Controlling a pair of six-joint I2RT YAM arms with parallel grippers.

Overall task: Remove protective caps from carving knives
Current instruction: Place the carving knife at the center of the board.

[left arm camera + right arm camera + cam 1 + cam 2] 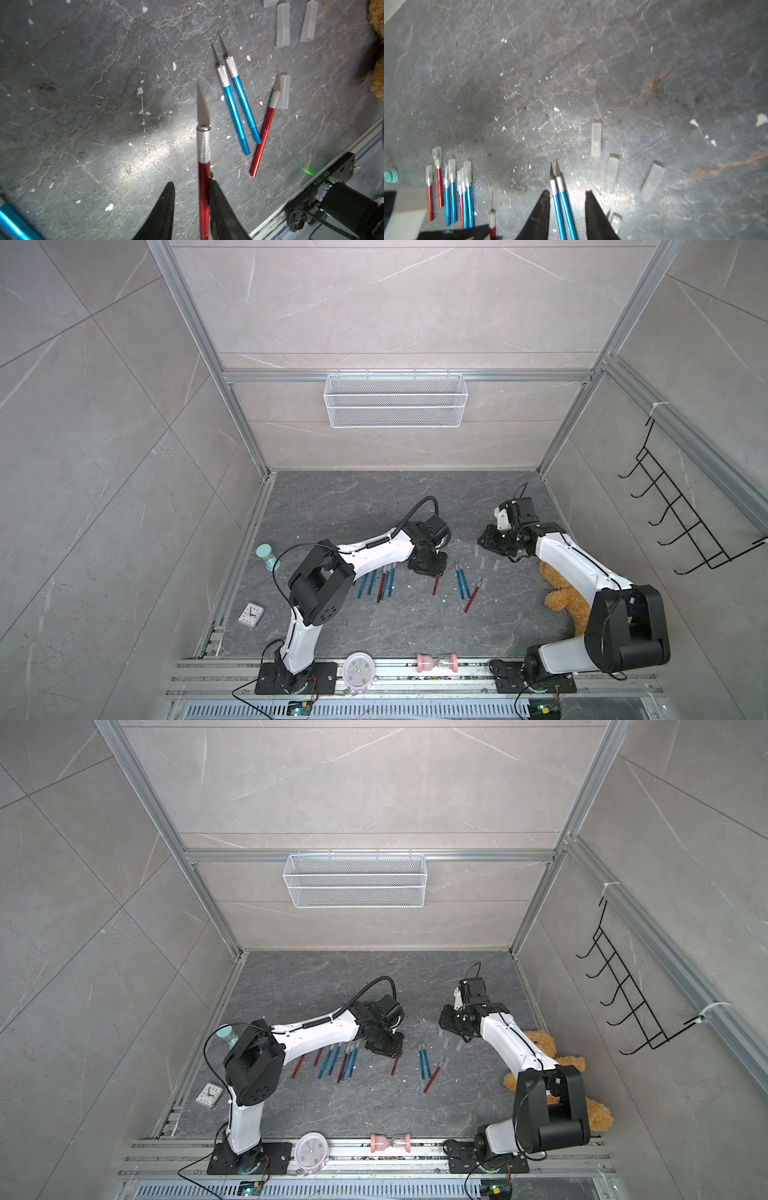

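Tabletop (353, 510): red knife (203, 162) points to the back right.

The carving knives (384, 583) lay spread across the table (374, 506).
The capped group lay left, the bare ones (462, 584) right, with loose protective caps (483, 563) just behind those.

The table (83, 104) is showing dark grey marble with pale veins and white specks (140, 90). A red knife (203, 197) and two blue knives (234, 116) are gleaming metallic, with knurled silver collars (203, 145). Caps (283, 27) are looking frosted grey-white. At three o'clock, a bear (569, 597) is showing golden-brown fur.
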